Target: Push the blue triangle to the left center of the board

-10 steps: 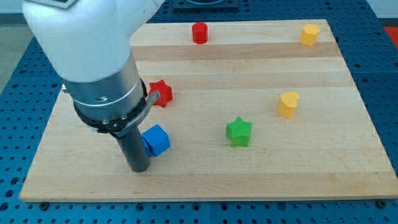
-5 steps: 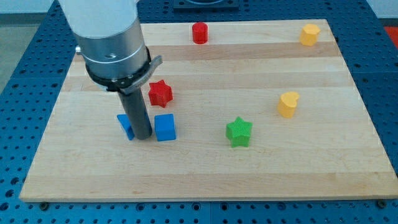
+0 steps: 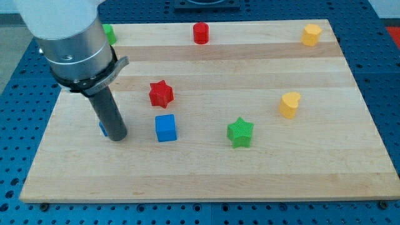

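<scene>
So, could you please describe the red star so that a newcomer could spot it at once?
Start at the wooden board and look left of its centre. The red star lies just above the blue cube; it is the only spiky red block, as the red cylinder is round.

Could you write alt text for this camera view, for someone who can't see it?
A robot arm's dark rod has my tip on a wooden board, against a mostly hidden blue block at the view's left. Also on the board: a blue cube, red star, green star, red cylinder, two yellow blocks and a green block.

Pale wooden board [image 3: 262,181] on a blue perforated table top [image 3: 12,175], evenly lit
</scene>
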You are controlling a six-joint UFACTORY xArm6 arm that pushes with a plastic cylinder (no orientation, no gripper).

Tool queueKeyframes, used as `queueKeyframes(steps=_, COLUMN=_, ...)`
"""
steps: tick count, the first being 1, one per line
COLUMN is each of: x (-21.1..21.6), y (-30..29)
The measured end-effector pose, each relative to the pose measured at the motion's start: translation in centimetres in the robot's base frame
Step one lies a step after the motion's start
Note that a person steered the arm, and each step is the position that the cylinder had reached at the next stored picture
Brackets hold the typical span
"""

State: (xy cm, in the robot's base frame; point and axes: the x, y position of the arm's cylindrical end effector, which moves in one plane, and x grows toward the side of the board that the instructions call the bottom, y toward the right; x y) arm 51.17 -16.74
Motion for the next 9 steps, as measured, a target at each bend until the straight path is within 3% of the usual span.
queueKeyframes(steps=3, x=-0.6, y=-0.2)
queueKeyframes(steps=6, x=-3.9, y=-0.2)
queueKeyframes(steps=9, x=-4.4, y=-3.2)
